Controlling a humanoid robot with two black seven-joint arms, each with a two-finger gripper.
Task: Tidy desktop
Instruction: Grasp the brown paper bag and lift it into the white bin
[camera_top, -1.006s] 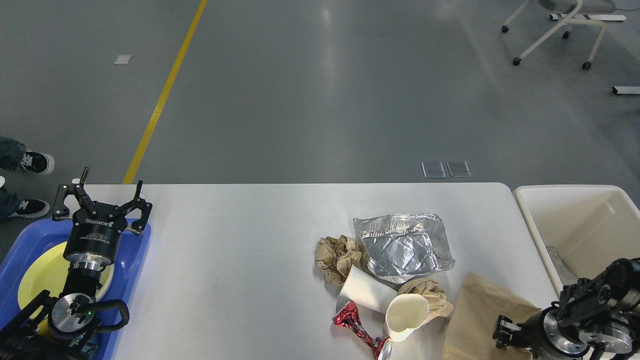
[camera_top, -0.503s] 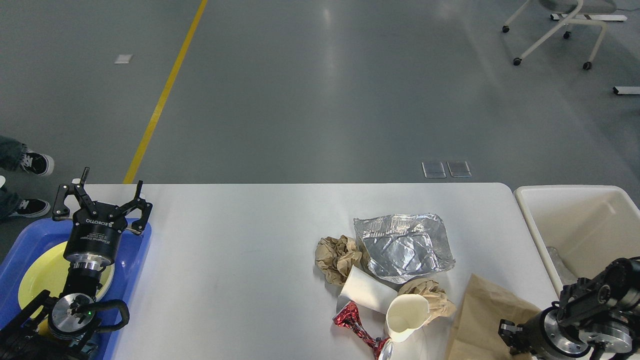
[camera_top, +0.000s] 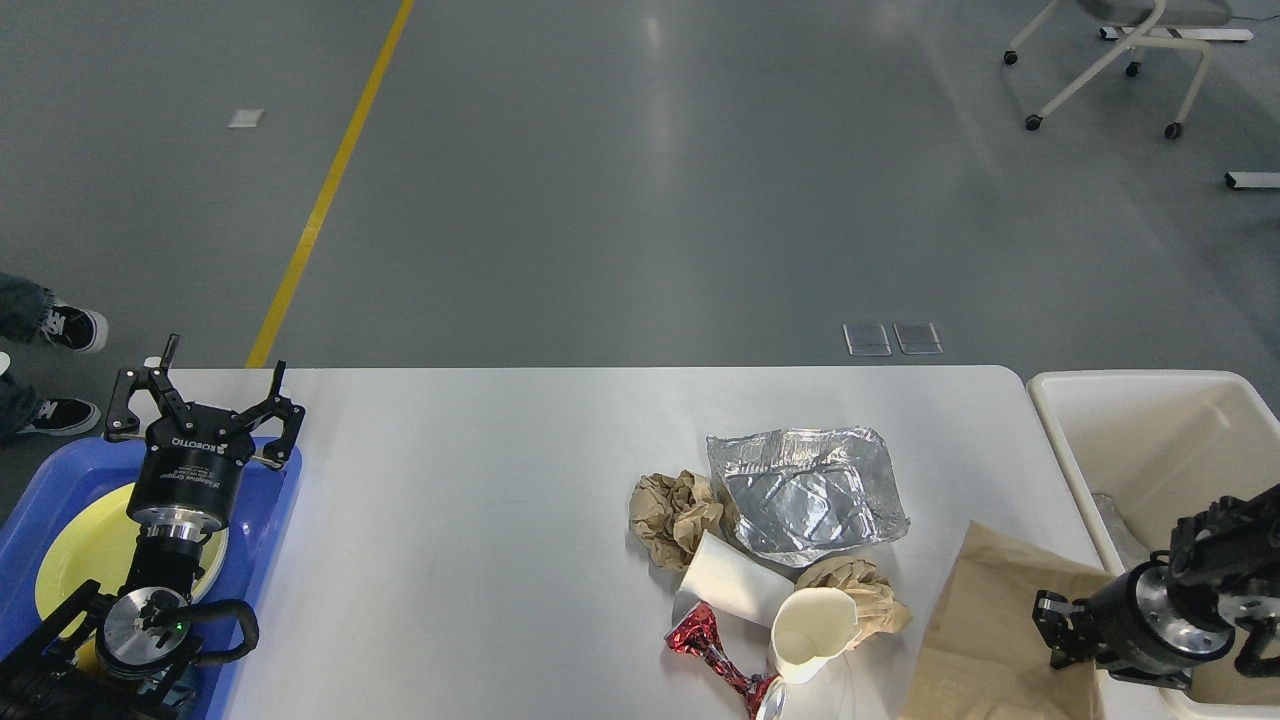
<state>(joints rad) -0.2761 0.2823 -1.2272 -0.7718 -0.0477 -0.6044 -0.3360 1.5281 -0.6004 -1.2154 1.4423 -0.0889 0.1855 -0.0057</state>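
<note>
The white-grey desktop (camera_top: 480, 470) carries a litter pile right of centre: a crushed foil tray (camera_top: 805, 495), two crumpled brown paper balls (camera_top: 672, 512) (camera_top: 868, 590), two white paper cups (camera_top: 725, 580) (camera_top: 808, 632) and a red foil wrapper (camera_top: 708, 640). A brown paper bag (camera_top: 985, 610) lies at the near right corner. My right gripper (camera_top: 1055, 628) is on the bag's right edge and appears shut on it; its fingers are dark. My left gripper (camera_top: 224, 360) is open and empty, over the far end of the blue tray.
A blue tray (camera_top: 275, 500) with a yellow plate (camera_top: 75, 555) sits at the table's left end. A cream bin (camera_top: 1150, 440) stands against the right edge. A person's shoes (camera_top: 70, 325) are on the floor at the left. A wheeled chair (camera_top: 1110, 60) stands far right.
My right gripper has moved right toward the cream bin, and the brown paper bag has shifted right with it. The left arm has not moved.
</note>
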